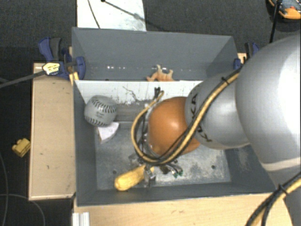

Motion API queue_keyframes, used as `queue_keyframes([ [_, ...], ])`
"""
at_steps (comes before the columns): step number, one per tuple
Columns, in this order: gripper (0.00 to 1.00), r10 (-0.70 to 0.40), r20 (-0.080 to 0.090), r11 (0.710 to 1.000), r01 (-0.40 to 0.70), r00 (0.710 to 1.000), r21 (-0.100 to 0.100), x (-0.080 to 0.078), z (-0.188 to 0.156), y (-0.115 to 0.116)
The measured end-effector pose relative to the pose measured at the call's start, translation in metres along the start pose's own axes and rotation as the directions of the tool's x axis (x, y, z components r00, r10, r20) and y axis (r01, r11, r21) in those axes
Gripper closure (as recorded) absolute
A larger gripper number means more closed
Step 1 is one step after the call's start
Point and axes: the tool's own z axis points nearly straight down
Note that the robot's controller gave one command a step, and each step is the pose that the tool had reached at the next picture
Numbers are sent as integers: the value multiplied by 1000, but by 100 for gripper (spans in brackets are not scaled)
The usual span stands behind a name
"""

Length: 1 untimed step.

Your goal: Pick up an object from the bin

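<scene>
A yellow banana-shaped thing [128, 179] lies by the bin's front wall, left of the middle. My gripper [151, 171] is low over the bin floor at that thing's right end, mostly hidden under the arm's orange cover. Whether it touches the yellow thing is hidden. A grey ribbed ball [99, 110] rests at the bin's back left, well clear of the gripper. Just in front of the ball lies a small white scrap [107, 132].
A tan, star-like thing [160, 73] sits against the back wall near the middle. The arm and its orange cover with looping cables hang over the bin's centre and right. Bare floor shows at the left front and at the right front.
</scene>
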Motion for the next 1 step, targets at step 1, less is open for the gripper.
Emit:
queue_keyframes([
  [1, 100, -45, -3, 999, 45, 999, 0, -21, -208, -6],
])
